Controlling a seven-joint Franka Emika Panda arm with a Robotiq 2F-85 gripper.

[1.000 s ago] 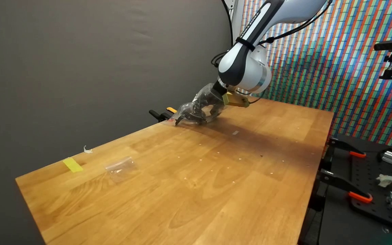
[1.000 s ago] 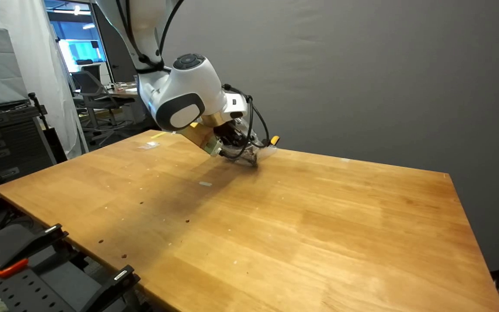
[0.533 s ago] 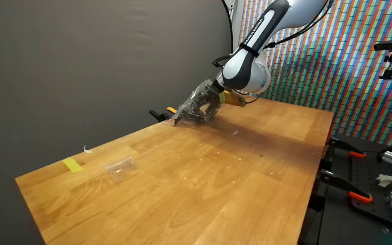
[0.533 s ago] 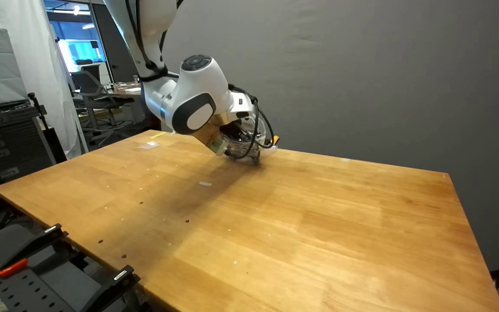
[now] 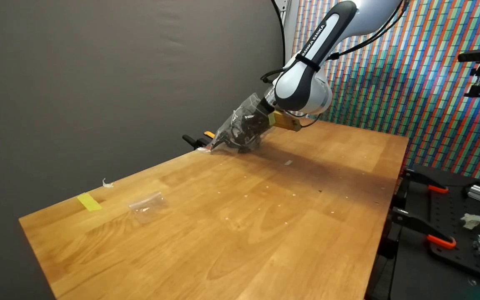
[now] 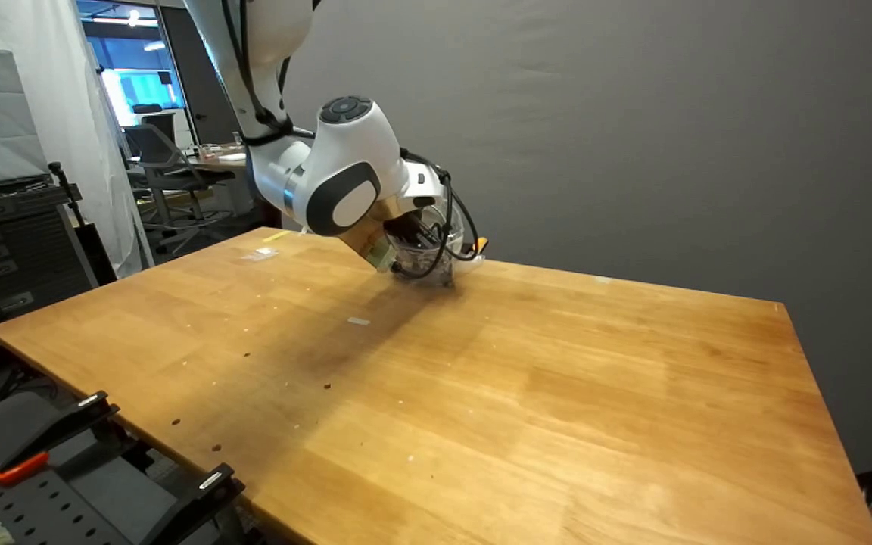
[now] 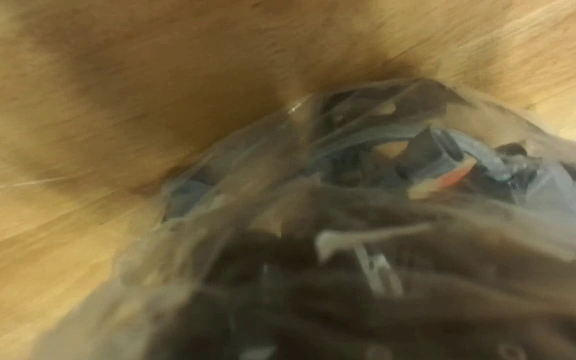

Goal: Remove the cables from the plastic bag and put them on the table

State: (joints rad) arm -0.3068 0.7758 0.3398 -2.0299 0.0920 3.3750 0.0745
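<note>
The gripper (image 5: 242,141) is veiled by the plastic bag (image 5: 246,103); whether it stands apart or together cannot be told. The cables (image 7: 393,132) are contained in that bag, at the far edge of the table (image 5: 244,246). "RANKA EMIKA" can be read on the arm (image 5: 293,88). Beside the bag, beyond the edge, a black-and-yellow handle (image 5: 201,143) is seen; yellow tape (image 5: 89,201) and a see-through packet (image 5: 147,205) are laid well apart from it.
</note>
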